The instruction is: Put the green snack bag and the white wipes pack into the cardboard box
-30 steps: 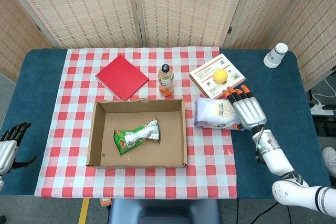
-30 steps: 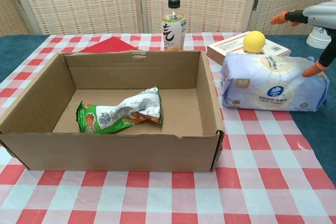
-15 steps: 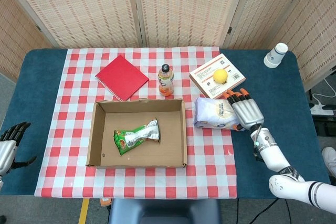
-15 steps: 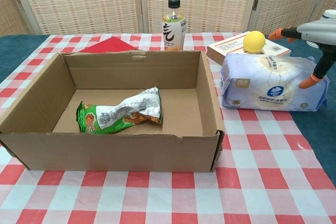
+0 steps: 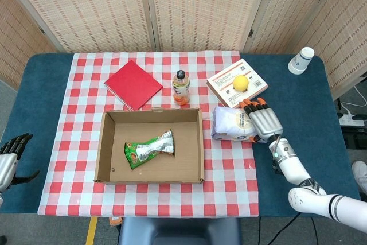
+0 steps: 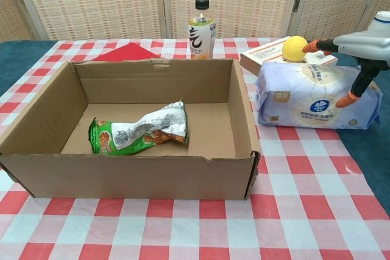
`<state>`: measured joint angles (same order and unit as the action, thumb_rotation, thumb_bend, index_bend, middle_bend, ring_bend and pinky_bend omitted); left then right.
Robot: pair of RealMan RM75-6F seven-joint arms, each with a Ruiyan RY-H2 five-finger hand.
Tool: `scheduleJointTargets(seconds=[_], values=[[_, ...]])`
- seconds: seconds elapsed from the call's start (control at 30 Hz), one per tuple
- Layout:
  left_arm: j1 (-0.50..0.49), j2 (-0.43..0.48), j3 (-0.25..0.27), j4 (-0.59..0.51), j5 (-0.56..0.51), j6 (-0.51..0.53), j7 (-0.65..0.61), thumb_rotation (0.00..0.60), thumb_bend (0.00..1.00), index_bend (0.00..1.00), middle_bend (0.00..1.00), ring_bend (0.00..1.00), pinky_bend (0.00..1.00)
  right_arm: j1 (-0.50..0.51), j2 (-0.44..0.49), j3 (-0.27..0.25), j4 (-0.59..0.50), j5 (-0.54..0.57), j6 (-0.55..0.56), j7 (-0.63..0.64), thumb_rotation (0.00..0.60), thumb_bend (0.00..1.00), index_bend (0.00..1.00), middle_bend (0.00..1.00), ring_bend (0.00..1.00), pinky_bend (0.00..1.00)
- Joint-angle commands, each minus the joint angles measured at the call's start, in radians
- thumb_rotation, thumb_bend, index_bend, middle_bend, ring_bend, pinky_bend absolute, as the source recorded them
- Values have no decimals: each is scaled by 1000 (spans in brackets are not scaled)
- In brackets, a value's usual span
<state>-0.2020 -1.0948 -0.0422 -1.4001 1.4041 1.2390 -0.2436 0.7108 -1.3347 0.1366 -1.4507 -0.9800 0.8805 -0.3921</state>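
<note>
The green snack bag [image 5: 149, 149] [image 6: 138, 133] lies crumpled on the floor of the open cardboard box [image 5: 112, 177] [image 6: 122, 178]. The white wipes pack [image 5: 230, 124] [image 6: 308, 98] lies on the checked cloth just right of the box. My right hand [image 5: 263, 121] [image 6: 353, 50] hovers over the pack's right part, fingers spread with orange tips, thumb hanging down by the pack's front; whether it touches the pack I cannot tell. My left hand [image 5: 10, 156] hangs at the far left edge, above the table, fingers loosely curled and holding nothing.
Behind the box stand a juice bottle [image 5: 180, 87] [image 6: 202, 23] and a red notebook [image 5: 133, 84]. A book [image 5: 237, 83] with a yellow ball [image 5: 240, 82] [image 6: 294, 48] on it lies just behind the wipes pack. A white cup [image 5: 300, 60] stands at the far right.
My right hand has moved left and a little down, further over the wipes pack. The pack, the snack bag and my left hand have not moved.
</note>
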Motion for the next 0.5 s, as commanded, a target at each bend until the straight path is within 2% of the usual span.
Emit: scheduleJointTargets(seconds=[0.03, 0.4, 0.5], values=[[-2, -2, 0, 0, 0, -1, 3, 600, 200, 60, 15, 0, 102, 13, -18, 3, 33, 12, -25, 7, 600, 0, 0, 0, 0, 0], [-3, -4, -1, 5, -5, -8, 4, 600, 201, 60, 15, 0, 102, 36, -59, 4, 110, 27, -90, 49, 600, 0, 0, 0, 0, 1], [-3, -4, -1, 5, -5, -9, 3, 600, 201, 60, 15, 0, 101, 32, -75, 3, 127, -3, -73, 69, 600, 0, 44, 26, 13, 122]])
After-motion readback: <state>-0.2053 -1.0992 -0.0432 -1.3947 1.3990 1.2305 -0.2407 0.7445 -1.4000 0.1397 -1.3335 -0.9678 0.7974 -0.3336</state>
